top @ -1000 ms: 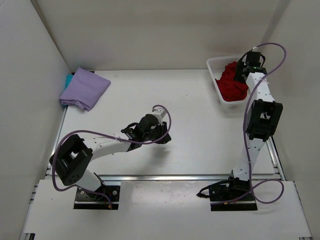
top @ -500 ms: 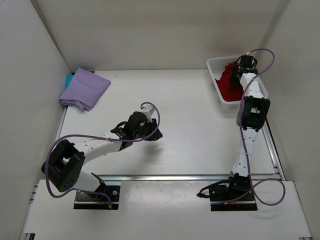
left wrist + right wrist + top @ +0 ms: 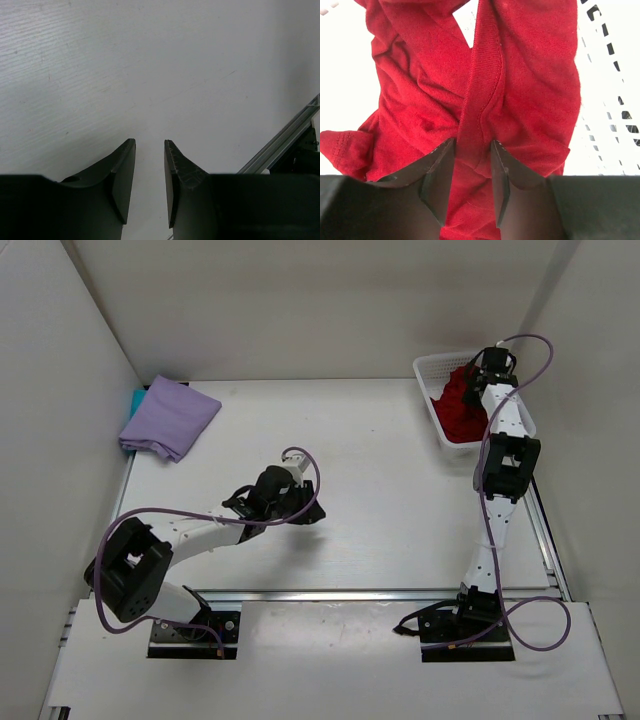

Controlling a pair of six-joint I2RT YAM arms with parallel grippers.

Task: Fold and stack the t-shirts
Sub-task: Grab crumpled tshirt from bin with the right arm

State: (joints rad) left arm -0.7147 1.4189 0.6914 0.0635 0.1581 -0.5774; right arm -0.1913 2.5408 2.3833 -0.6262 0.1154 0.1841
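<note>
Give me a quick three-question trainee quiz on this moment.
1. True or false: the right pincer has a fold of the red shirt between its fingers.
2. The left pincer hangs over: A) bare table B) a shirt C) the other arm.
3. Which shirt mostly covers the teal shirt?
Key: 1 true; 2 A; 3 the lavender shirt.
</note>
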